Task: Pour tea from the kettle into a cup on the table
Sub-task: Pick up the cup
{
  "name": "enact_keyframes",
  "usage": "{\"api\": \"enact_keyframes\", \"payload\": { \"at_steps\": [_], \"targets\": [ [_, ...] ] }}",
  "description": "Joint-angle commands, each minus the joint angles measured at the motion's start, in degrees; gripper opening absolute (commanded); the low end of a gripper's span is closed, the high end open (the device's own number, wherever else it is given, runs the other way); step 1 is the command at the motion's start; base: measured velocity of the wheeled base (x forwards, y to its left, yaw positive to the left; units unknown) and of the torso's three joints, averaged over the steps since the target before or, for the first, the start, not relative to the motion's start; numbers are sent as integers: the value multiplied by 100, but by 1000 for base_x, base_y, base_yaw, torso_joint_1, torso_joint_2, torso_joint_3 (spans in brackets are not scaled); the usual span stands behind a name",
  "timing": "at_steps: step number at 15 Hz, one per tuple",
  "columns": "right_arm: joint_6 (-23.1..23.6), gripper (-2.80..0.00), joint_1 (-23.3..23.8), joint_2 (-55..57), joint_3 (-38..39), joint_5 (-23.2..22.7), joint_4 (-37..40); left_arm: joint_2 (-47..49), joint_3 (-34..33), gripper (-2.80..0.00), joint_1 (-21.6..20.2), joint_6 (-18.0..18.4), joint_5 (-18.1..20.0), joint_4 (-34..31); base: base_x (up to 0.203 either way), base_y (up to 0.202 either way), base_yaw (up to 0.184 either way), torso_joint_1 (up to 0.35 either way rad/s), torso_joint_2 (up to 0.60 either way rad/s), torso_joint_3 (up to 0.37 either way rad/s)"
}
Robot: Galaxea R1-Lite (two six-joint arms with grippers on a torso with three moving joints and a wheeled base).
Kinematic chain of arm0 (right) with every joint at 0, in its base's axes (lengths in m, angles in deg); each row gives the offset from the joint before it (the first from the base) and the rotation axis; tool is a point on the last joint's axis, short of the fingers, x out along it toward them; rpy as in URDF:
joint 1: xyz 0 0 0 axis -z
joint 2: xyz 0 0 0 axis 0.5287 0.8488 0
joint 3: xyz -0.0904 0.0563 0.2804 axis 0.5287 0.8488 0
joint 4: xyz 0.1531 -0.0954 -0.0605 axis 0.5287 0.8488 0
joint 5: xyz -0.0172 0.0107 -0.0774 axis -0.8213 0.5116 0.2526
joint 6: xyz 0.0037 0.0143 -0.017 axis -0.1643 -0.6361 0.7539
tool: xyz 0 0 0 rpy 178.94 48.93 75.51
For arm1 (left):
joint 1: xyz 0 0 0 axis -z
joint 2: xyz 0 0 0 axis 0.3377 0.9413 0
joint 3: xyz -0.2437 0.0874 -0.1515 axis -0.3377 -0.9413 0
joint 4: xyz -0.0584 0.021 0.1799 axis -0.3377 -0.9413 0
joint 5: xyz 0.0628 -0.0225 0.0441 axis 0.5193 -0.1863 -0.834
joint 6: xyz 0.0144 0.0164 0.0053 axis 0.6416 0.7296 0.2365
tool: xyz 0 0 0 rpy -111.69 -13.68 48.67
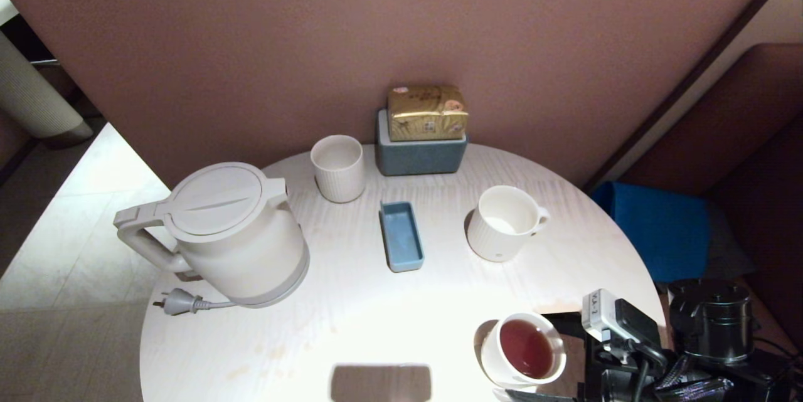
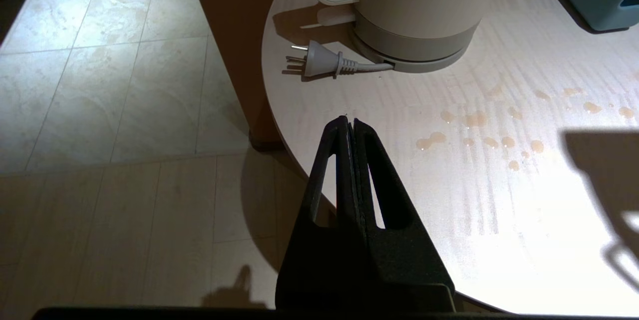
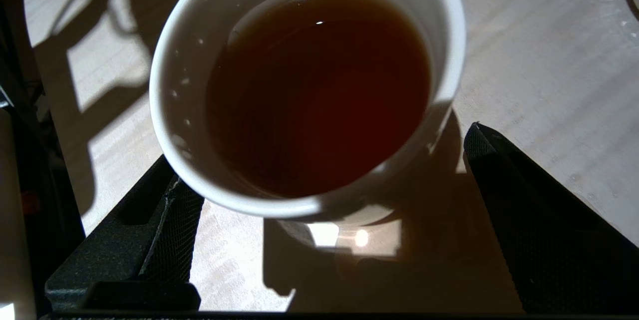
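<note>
A round white table (image 1: 351, 327) stands against a dusky pink wall (image 1: 251, 44), with pale floor tiles to its left. At the table's near right edge the right gripper (image 3: 319, 195) has its 2 black fingers (image 3: 524, 200) spread wide on either side of the cup (image 1: 526, 352); a gap shows between each finger and the cup's wall, so it grips nothing. The cup sits on the table holding reddish-brown tea (image 3: 319, 90). The left gripper (image 2: 349, 123) hangs past the table's near left edge with its jaws pressed together, empty. The kettle (image 1: 238, 232) stands upright at the table's left side, its plug (image 2: 314, 59) lying beside it, with small brownish drops (image 2: 474, 130) nearby. The white tag (image 1: 599, 311) on the right arm seems to read 'VLA-2'; the gold packet (image 1: 428, 111) on the grey-blue box (image 1: 419, 154) by the wall carries writing too small to read.
</note>
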Motion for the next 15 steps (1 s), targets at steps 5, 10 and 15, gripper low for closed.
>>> {"api": "enact_keyframes", "payload": {
  "at_steps": [5, 10, 15],
  "targets": [
    [-6, 0, -187, 332, -236, -10, -59, 6, 0, -280, 0, -1, -2, 3, 0, 0, 0, 0, 0, 0],
    [-182, 0, -224, 323, -250, -18, -111, 2, 0, -280, 0, -1, -2, 3, 0, 0, 0, 0, 0, 0],
    [-260, 0, -216, 539, -250, -18, -565, 8, 0, -280, 8, -1, -2, 3, 0, 0, 0, 0, 0, 0]
  ]
}}
